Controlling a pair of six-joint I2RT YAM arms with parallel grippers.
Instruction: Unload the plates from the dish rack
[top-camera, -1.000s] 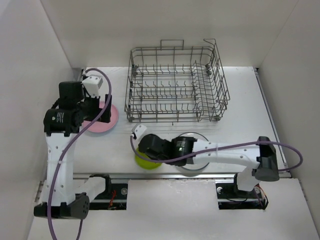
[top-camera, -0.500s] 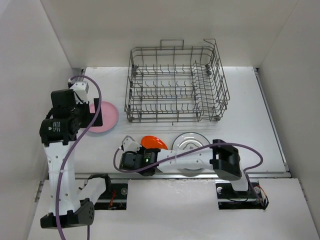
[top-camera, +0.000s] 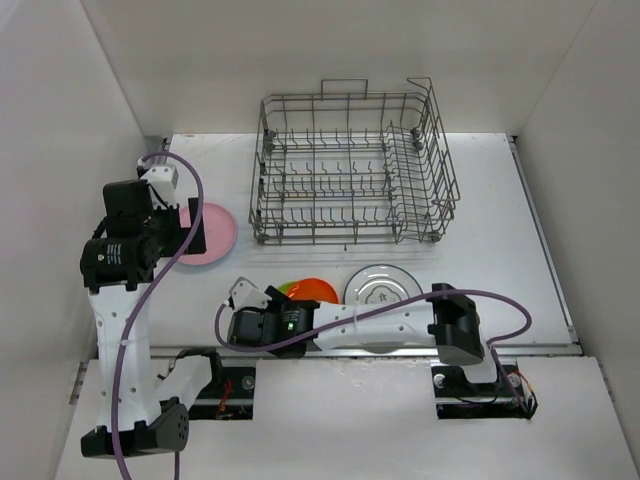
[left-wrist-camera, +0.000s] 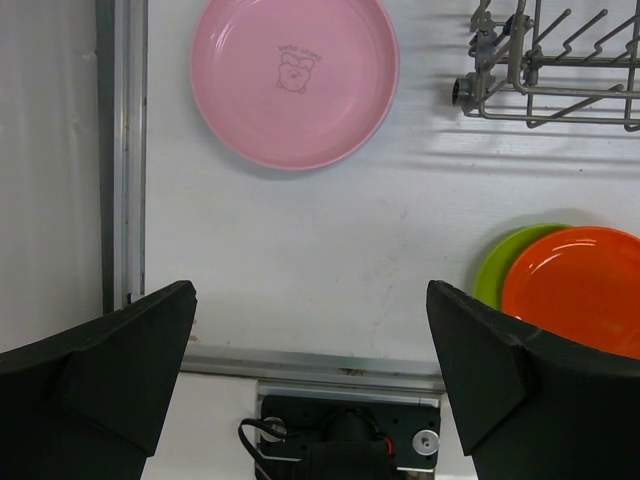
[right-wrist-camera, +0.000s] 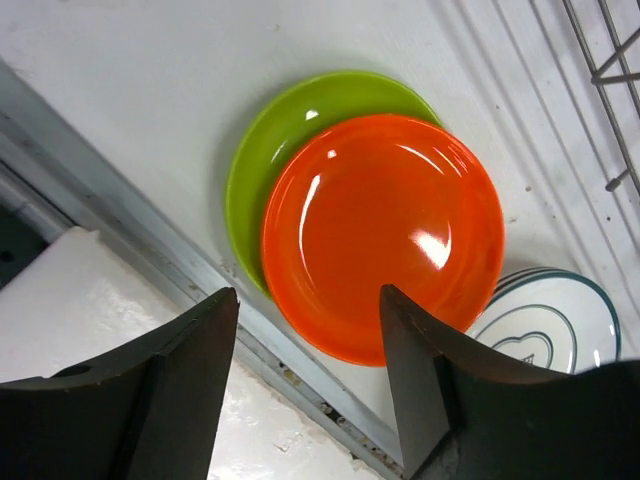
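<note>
The grey wire dish rack (top-camera: 350, 172) stands at the back middle, and I see no plates in it. A pink plate (top-camera: 215, 232) (left-wrist-camera: 295, 75) lies flat at the left. An orange plate (top-camera: 314, 291) (right-wrist-camera: 385, 235) rests on a lime green plate (top-camera: 286, 290) (right-wrist-camera: 268, 165) near the front edge. Beside them lies a white grey-rimmed plate (top-camera: 383, 287) (right-wrist-camera: 548, 325). My right gripper (top-camera: 268, 322) (right-wrist-camera: 308, 295) hangs open above the orange plate's near rim, holding nothing. My left gripper (top-camera: 192, 232) (left-wrist-camera: 310, 295) is wide open and empty, raised over the pink plate's left side.
A metal rail (left-wrist-camera: 300, 365) runs along the table's near edge, just below the stacked plates. White walls close in the left, right and back. The rack's corner (left-wrist-camera: 500, 85) shows at the upper right of the left wrist view.
My right gripper opened and let go of the orange plate, which now lies flat on the lime green one. The right arm drew back leftward. The left arm moved left earlier, then held still.
</note>
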